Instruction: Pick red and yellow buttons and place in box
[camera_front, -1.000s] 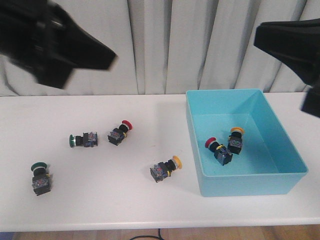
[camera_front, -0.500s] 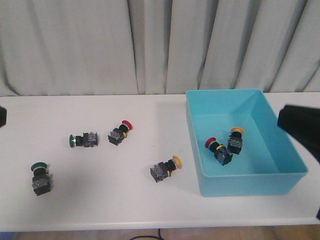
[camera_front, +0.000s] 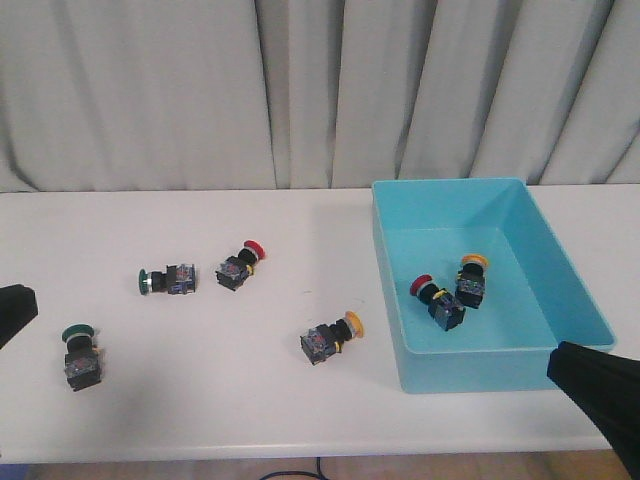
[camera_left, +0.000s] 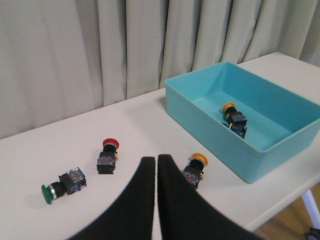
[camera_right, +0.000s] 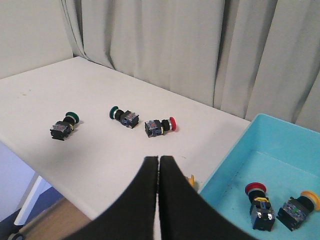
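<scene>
A red button (camera_front: 240, 266) and a yellow button (camera_front: 332, 338) lie on the white table left of the turquoise box (camera_front: 500, 370). Inside the box lie another red button (camera_front: 437, 298) and another yellow button (camera_front: 471, 280). My left gripper (camera_left: 156, 159) is shut and empty, held above the table at its far left front. My right gripper (camera_right: 158, 160) is shut and empty above the table's near edge. Its fingers hide most of the loose yellow button (camera_right: 191, 180). In the front view only dark arm parts show at the lower edges.
Two green-capped buttons (camera_front: 165, 280) (camera_front: 78, 355) lie on the left of the table. Grey curtains hang behind the table. The box stands at the right, its near wall close to the table's front edge.
Both arms have dropped from the top of the front view to its lower left and lower right edges. The buttons and the box have not moved.
</scene>
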